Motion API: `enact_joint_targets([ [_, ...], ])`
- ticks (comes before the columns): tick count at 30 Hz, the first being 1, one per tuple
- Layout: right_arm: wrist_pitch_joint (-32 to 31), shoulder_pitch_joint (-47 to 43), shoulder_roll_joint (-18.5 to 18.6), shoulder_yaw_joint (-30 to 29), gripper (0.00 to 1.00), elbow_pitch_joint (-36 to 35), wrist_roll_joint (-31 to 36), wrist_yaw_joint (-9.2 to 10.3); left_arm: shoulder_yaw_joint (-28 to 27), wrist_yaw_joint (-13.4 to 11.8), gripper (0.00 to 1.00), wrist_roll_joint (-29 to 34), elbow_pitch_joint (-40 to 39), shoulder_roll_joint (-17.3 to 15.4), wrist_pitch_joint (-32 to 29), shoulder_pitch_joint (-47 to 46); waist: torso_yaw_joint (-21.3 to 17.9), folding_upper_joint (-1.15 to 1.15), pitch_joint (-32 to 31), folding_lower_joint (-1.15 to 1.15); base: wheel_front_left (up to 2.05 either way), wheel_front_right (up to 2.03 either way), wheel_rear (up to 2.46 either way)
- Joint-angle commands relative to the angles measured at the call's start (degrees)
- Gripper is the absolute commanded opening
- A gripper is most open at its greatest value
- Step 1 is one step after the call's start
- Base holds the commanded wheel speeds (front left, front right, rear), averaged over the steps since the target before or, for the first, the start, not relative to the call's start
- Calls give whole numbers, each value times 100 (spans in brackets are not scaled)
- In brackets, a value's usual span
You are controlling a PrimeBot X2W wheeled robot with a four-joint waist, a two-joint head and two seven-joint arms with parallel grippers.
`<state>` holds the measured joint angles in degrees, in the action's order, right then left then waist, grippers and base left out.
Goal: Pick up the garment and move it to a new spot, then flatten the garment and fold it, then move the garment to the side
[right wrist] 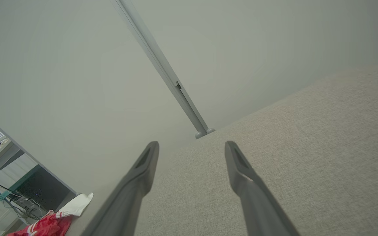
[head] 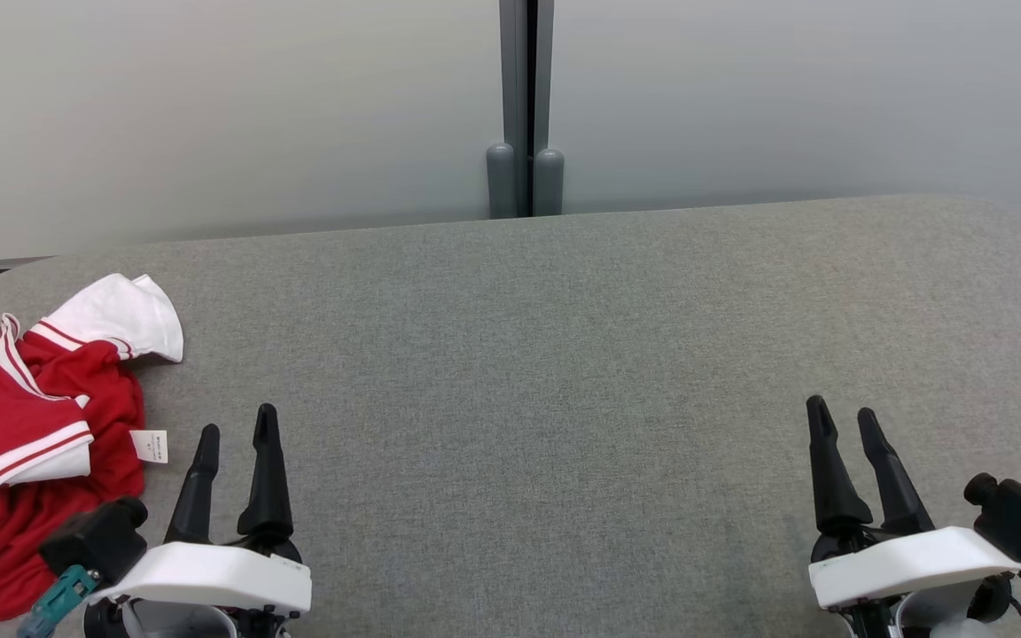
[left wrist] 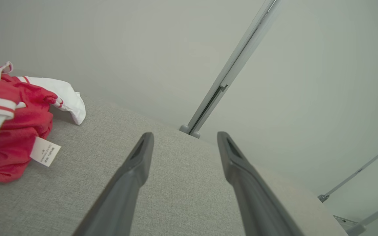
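Right, here we go: the crumpled red garment with white striped trim sits bunched up at the left edge of the grey fabric-covered desk with rounded corners, toward the near left corner. One white sleeve flops out toward the far edge. A small white care label pokes from the garment's right side and lies on the desk cloth (the print on it is too small to read).

The left gripper is just beside the garment, on its right. Its two long dark fingers are spread wide, with nothing between them, and they point toward the far edge without touching the cloth.

Over at the near right corner, well apart from the garment, the right gripper has its jaws released too and holds nothing.

Beyond the far edge stands a pale wall with a grey vertical post at its middle.
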<state>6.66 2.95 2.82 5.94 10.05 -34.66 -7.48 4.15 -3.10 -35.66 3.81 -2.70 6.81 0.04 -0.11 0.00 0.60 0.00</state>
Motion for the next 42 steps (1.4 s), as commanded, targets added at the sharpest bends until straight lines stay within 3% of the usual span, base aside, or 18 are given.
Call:
enact_joint_targets([
  [1,71,33,7,13,100,-77,185,-1,7,-37,100,171,-94,-41,50,4,-1,0,0,0,0,0,0],
  [42,621,-60,9,169,100,-113,2229,-1,-68,-338,100,2294,-183,-22,603,242,-12,0,-20,0,0,0,0],
])
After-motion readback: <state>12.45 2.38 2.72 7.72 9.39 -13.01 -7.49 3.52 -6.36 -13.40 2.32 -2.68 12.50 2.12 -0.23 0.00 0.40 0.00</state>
